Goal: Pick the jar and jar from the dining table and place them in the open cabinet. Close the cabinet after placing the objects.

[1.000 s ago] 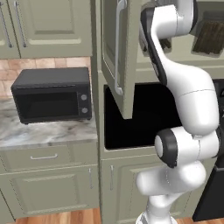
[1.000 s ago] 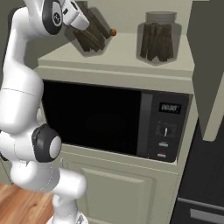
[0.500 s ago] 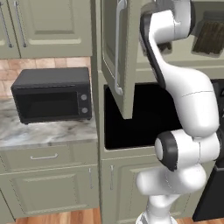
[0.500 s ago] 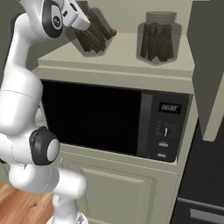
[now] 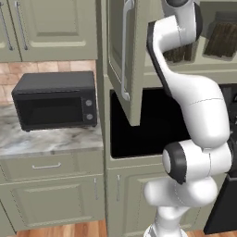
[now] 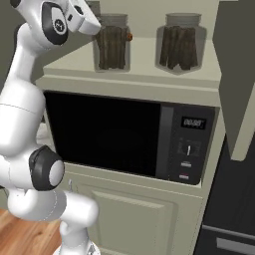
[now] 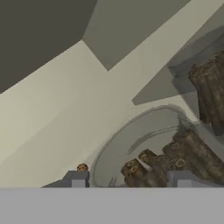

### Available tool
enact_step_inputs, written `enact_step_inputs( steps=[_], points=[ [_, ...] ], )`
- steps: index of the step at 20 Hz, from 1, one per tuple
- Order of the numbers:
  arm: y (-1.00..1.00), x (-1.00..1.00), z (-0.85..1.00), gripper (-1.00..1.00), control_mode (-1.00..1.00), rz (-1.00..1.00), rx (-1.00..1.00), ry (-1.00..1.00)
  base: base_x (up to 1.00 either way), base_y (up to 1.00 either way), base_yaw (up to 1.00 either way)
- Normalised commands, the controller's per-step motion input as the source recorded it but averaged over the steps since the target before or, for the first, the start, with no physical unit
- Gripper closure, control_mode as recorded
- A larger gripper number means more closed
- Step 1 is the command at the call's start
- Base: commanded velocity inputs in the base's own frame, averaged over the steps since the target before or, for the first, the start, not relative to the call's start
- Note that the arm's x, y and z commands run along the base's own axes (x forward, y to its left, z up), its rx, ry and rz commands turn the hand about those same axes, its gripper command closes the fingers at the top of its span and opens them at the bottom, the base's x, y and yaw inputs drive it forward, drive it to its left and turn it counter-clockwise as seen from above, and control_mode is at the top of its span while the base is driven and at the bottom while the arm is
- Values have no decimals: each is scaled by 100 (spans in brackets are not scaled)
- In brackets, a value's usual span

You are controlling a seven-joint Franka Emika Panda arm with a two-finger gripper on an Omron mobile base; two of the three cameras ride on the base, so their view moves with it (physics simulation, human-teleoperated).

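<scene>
Two clear glass jars of dark brown sticks stand upright on the open cabinet's shelf [image 6: 144, 64]. My gripper [image 6: 110, 31] reaches in from the left and is shut on the left jar [image 6: 112, 52] near its top. The hand view looks down on that jar [image 7: 153, 148], with a fingertip [image 7: 78, 179] at each side of it. The other jar [image 6: 182, 47] stands apart to the right; it also shows as the jar [image 7: 210, 87] further along the shelf. From the left base view, the arm hides most of the held jar [image 5: 178, 53]. The dining table is out of view.
The cabinet door [image 5: 122, 55] hangs open toward the left, its silver bar handle facing out; another door [image 6: 236, 74] fills the right edge. A built-in black microwave [image 6: 114, 134] sits under the shelf. Another black microwave [image 5: 55, 99] stands on the marble counter [image 5: 46, 141].
The left jar was tilted in my gripper above the shelf; it now stands upright on the shelf. The wrist has turned with it. The right jar has not moved.
</scene>
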Motion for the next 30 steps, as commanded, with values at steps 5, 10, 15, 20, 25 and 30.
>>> enact_step_inputs(
  steps=[5,10,15,20,25,30],
  points=[
    [-25,33,0,-100,-100,-8,0,0,0,0,0],
    [-27,-6,0,-100,-100,-6,0,-7,0,0,0],
    [-51,-63,-9,-100,-100,-5,9,-7,0,0,0],
    [-59,-57,-5,-100,-100,-2,10,-4,0,0,0],
    [-29,-72,0,-100,-100,0,6,-11,0,0,0],
    [-19,-100,-16,-100,-100,0,10,-6,0,0,0]
  ],
)
